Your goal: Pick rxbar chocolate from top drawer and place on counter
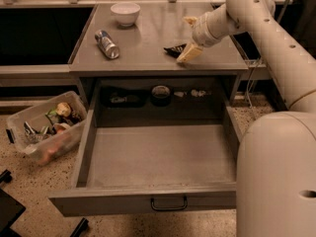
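The rxbar chocolate (173,49), a small black wrapped bar, lies flat on the counter (148,31) near its front right edge. My gripper (189,37) hovers just right of it over the counter. Its fingers are spread apart, and the lower fingertip (188,54) is next to the bar's right end. The gripper holds nothing. The top drawer (163,154) is pulled fully out below the counter. Its grey bottom is bare, and its dark handle (169,204) is at the front.
A silver-blue can (107,44) lies on the counter's left part, and a white bowl (125,13) stands behind it. A clear plastic bin (47,127) of items sits on the floor at left. Small objects lie in the recess (160,94) behind the drawer.
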`<state>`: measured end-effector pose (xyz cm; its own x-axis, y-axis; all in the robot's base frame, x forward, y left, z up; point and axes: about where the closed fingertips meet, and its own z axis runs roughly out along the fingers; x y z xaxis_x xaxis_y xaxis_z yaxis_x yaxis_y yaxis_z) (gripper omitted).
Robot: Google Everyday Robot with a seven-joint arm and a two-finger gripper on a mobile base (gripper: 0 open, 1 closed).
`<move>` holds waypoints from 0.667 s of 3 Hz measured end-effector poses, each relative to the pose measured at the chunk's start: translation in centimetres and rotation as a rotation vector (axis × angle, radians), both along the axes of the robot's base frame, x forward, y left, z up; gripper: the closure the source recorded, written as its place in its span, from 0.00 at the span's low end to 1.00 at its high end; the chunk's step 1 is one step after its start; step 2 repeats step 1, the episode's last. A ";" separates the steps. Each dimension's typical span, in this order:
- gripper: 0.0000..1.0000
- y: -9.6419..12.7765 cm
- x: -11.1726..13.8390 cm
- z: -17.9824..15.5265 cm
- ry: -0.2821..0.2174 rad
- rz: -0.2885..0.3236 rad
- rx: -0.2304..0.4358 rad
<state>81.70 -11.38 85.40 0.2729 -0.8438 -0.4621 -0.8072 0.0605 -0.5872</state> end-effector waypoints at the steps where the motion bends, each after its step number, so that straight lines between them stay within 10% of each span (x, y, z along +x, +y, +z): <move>1: 0.00 0.0 0.0 0.0 0.000 0.000 0.000; 2: 0.00 0.0 0.0 0.0 0.000 0.000 0.000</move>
